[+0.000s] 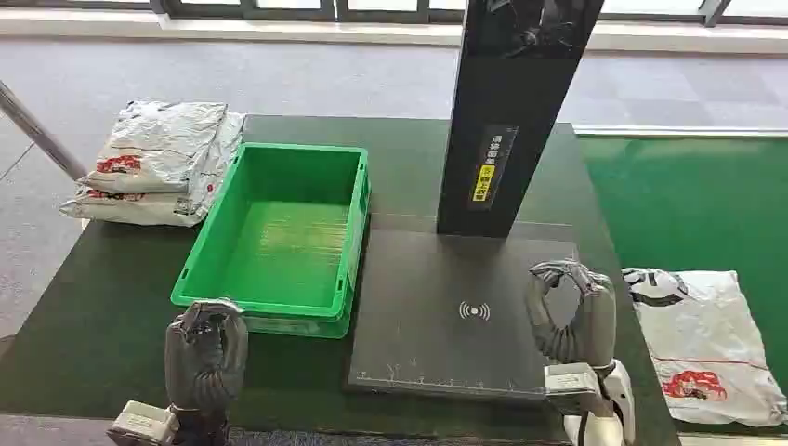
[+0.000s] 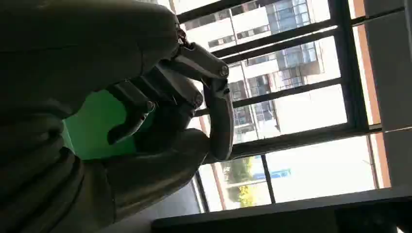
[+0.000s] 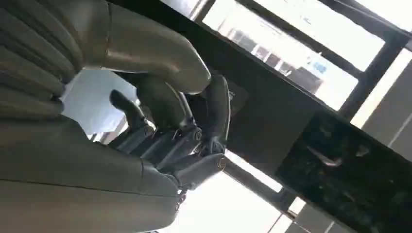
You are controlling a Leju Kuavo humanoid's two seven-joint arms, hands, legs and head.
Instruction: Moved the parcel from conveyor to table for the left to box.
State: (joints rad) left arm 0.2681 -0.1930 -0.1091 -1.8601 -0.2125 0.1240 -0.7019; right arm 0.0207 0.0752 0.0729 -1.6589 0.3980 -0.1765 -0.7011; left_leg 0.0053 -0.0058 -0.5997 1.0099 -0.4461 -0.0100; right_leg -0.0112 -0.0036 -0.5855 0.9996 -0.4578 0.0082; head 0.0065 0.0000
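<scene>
A white parcel (image 1: 702,339) with red and black print lies flat on the green conveyor (image 1: 688,204), to the right of the dark table (image 1: 93,316). My right hand (image 1: 571,311) is raised over the table's front right, just left of the parcel. Its fingers are loosely curved and hold nothing (image 3: 165,126). My left hand (image 1: 204,358) is raised at the front left, in front of the green box (image 1: 302,149), and is also empty, fingers loosely bent (image 2: 160,107). The box has nothing in it.
A dark scanner pad (image 1: 446,307) lies between my hands, with a tall black post (image 1: 506,121) standing behind it. A pile of white parcels (image 1: 158,163) sits at the table's back left corner, beside the box. Grey floor surrounds the table.
</scene>
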